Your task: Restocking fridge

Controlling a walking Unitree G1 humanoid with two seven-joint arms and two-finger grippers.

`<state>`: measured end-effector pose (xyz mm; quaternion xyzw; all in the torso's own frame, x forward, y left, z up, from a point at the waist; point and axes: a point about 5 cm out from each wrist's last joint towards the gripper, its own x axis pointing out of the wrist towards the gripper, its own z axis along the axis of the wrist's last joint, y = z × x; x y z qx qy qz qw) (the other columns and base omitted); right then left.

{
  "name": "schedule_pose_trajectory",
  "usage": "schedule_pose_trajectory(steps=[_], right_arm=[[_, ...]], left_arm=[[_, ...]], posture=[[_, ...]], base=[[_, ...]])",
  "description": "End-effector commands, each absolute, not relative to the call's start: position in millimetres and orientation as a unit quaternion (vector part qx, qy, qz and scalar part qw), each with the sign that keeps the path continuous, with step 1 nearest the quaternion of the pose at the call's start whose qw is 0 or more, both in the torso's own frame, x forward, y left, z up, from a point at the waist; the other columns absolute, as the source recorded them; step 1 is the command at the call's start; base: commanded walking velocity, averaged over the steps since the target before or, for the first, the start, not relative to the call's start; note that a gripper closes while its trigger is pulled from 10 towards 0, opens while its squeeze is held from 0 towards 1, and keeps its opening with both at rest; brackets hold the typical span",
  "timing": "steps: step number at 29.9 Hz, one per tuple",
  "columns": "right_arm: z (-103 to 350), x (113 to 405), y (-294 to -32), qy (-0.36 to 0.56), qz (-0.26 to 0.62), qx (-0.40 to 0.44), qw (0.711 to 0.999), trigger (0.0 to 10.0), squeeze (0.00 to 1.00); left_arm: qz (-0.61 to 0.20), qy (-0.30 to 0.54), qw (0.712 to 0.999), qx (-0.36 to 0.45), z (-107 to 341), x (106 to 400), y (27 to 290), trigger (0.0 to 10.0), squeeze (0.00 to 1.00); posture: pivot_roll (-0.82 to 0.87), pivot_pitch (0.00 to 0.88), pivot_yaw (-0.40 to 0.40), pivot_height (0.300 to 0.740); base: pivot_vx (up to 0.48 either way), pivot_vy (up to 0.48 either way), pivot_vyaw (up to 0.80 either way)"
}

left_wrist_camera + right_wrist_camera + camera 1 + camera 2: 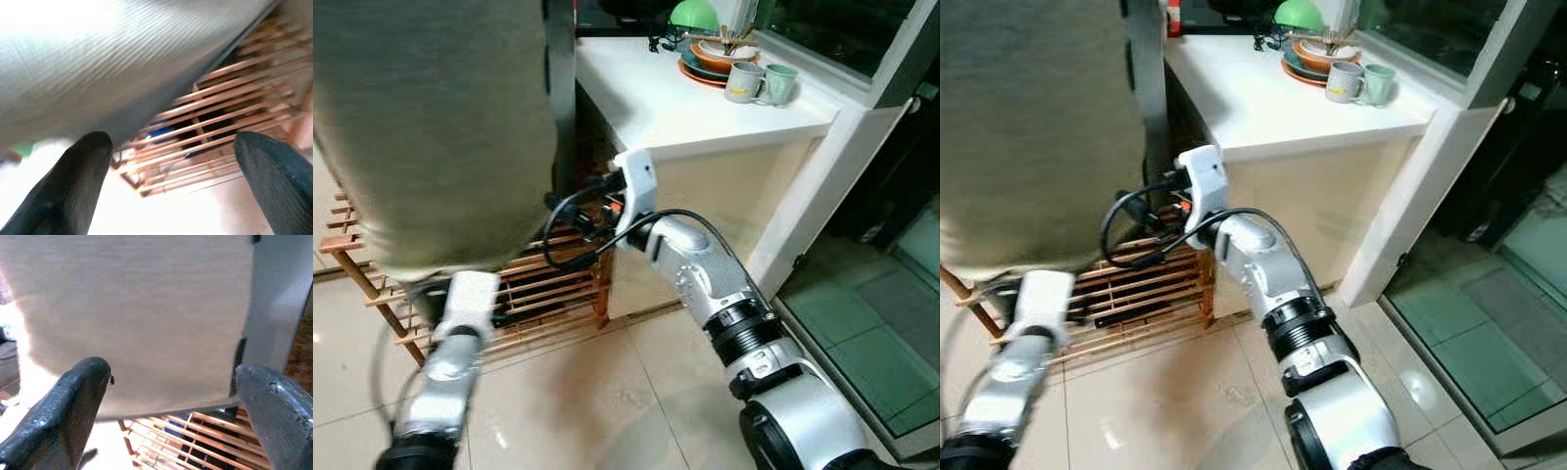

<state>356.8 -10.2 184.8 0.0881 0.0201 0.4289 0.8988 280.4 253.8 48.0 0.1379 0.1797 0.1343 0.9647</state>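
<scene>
Fridge door (431, 127) is taking up most of the upper left of the head views, a big grey-beige panel with a dark edge strip, apparently swung out in front of the robot. No food or stock item is showing anywhere, so whatever is being restocked cannot be placed from these pictures.

White counter (705, 108) is sitting to the right, carrying stacked dishes (710, 59), two mugs (759, 83) and a green bowl-like thing (693, 14). Wooden slatted rack (548, 294) is standing on the tiled floor (607, 392) below the door and against the counter's side.

Right hand (171, 406) is reaching toward the door's dark edge; fingers (73, 406) are spread wide, grasping nothing. Left hand (171, 181) is sitting low under the door, facing the rack, fingers (73, 186) also released and empty.

Risks, my read:
- Door is blocking the upper left of the forward view, so both arms are working half blind; either one could be clipping the door edge or the rack.
- Right arm's loose black cable (573, 230) is looping just beside the rack's slats and could be snagging on a pull-back.
- Left arm is wedged between the door's lower edge and the rack; a door swing could be pinching it.
- Dishes are sitting well apart from the arms, so low risk there.
</scene>
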Motion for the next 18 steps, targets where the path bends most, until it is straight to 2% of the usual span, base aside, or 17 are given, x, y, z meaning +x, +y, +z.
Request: schedule_pose_trajectory(steps=[1,2,3,4,5,6,7,8,12,18], right_arm=[[188,356,-13,0.014,0.433,0.088,0.897,10.0,0.02],[186,356,-21,0.017,0.419,0.088,0.904,10.0,0.02],[186,356,-21,0.017,0.419,0.088,0.904,10.0,0.02],[184,357,-26,0.017,0.409,0.088,0.908,10.0,0.02],[180,359,-41,0.015,0.371,0.083,0.925,10.0,0.02],[176,360,-51,0.014,0.342,0.073,0.937,10.0,0.02],[176,360,-51,0.014,0.342,0.073,0.937,10.0,0.02],[160,361,-79,0.02,0.266,0.051,0.962,10.0,0.02],[138,358,-109,0.04,0.19,0.016,0.981,10.0,0.01],[114,347,-135,0.072,0.134,0.045,0.987,10.0,0.01]], left_arm=[[0.111,0.166,0.974,0.111,52,285,239,10.0,0.0],[0.021,0.134,0.987,0.088,61,290,206,10.0,0.0],[0.021,0.134,0.987,0.088,61,290,206,10.0,0.0],[-0.014,0.117,0.99,0.081,65,291,192,10.0,0.0],[-0.065,0.083,0.993,0.051,78,292,168,10.0,0.0],[-0.083,0.06,0.994,0.038,87,292,159,10.0,0.0],[-0.083,0.06,0.994,0.038,87,292,159,10.0,0.0],[-0.092,-0.008,0.996,0.012,113,292,147,10.0,0.0],[-0.043,-0.054,0.998,-0.004,133,295,153,10.0,0.0],[-0.008,-0.076,0.996,0.035,155,300,168,10.0,0.0]], posture=[[-0.02,0.0,-0.092,0.74],[-0.02,0.0,-0.094,0.74],[-0.02,0.0,-0.094,0.74],[-0.02,0.0,-0.097,0.74],[-0.02,0.0,-0.096,0.74],[-0.02,0.0,-0.097,0.74],[-0.02,0.0,-0.097,0.74],[-0.03,0.0,-0.093,0.74],[-0.04,0.0,-0.083,0.74],[-0.04,0.0,-0.056,0.74]], base=[[0.0,0.0,0.0],[0.0,0.0,0.0],[0.0,0.0,0.0],[0.0,0.0,0.0],[0.0,0.0,0.0],[0.0,0.0,0.0],[0.0,0.0,0.0],[0.0,0.0,0.0],[0.0,0.0,0.0],[0.0,0.0,0.0]])
